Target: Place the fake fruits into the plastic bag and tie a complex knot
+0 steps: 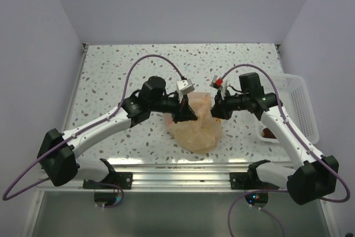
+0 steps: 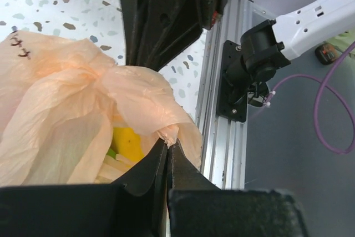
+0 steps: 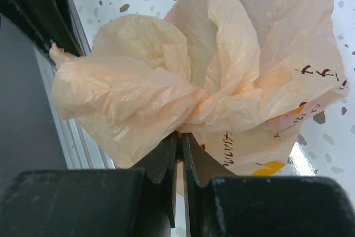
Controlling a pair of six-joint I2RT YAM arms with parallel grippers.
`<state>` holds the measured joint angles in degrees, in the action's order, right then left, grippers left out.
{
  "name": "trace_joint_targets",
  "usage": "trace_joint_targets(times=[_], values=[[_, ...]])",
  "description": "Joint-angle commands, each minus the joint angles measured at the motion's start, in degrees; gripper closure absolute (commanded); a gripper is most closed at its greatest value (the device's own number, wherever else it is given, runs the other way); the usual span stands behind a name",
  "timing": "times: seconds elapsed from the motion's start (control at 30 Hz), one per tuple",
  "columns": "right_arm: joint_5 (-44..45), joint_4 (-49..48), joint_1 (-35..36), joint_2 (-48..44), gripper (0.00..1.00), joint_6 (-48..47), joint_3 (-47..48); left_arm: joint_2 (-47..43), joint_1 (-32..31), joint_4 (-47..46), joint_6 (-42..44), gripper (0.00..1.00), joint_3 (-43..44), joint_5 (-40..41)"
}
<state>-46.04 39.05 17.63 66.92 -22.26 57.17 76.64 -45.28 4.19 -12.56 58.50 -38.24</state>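
Observation:
The plastic bag lies between the two arms, pale peach and crinkly, with printed marks. Inside it, through a gap, I see fake fruits: a yellow piece and a bit of green. My left gripper is shut on a pinched tip of the bag's plastic at the bag's left top. Opposite it, my right gripper is shut on gathered plastic where the folds bunch together, at the bag's right top. Whether that bunch is a knot I cannot tell.
A white perforated basket stands at the right edge of the table, with a dark brownish piece at its near end. The aluminium rail runs along the near edge. White walls enclose the speckled table.

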Motion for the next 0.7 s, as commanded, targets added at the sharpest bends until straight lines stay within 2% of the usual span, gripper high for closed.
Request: trace_joint_targets(times=[0.0, 0.3, 0.67], values=[[1.03, 2.25, 0.21, -1.7, 1.0, -1.73, 2.69, -0.17, 2.03, -0.14, 1.92, 1.0, -0.31, 2.98], [3.24, 10.61, -3.9, -3.72, 1.0, -9.46, 4.0, -1.5, 11.17, 1.26, 10.79, 1.0, -7.35, 10.54], [4.99, 14.13, -12.26, -2.14, 1.0, -17.73, 4.45, -2.02, 18.55, 1.53, 17.12, 1.0, -10.51, 13.28]])
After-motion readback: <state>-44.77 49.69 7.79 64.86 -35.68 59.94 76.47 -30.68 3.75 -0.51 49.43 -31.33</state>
